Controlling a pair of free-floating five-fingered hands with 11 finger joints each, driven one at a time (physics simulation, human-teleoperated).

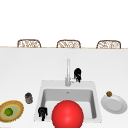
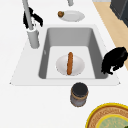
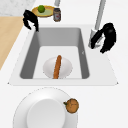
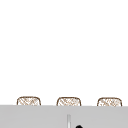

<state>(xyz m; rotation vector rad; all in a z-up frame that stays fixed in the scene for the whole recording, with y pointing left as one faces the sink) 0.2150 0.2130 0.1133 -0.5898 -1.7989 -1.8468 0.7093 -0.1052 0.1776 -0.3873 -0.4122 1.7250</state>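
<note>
My right hand (image 1: 77, 74) hovers just right of the tall faucet (image 1: 68, 72), behind the sink. Its relaxed fingers (image 3: 96, 40) point down toward the faucet's base (image 3: 93, 37) and hold nothing. The same hand sits behind the spout in the left side view (image 2: 33, 18), and its top shows in the upper view (image 4: 79, 126). My left hand (image 1: 42, 112) hangs over the sink's front left corner (image 3: 31, 20), fingers drooping and holding nothing. In the basin a brown sausage (image 2: 70, 63) lies across a white dish (image 2: 61, 66). A large red ball (image 1: 67, 114) covers the basin's front.
Left of the sink stand a dark-lidded jar (image 1: 28, 98) and a yellow plate (image 1: 17, 110) carrying a green lime (image 1: 9, 111). On the right counter is a white plate (image 1: 115, 105) with a small brown round item (image 1: 109, 94) at its rim. Three wicker chairs (image 1: 68, 43) line the far edge.
</note>
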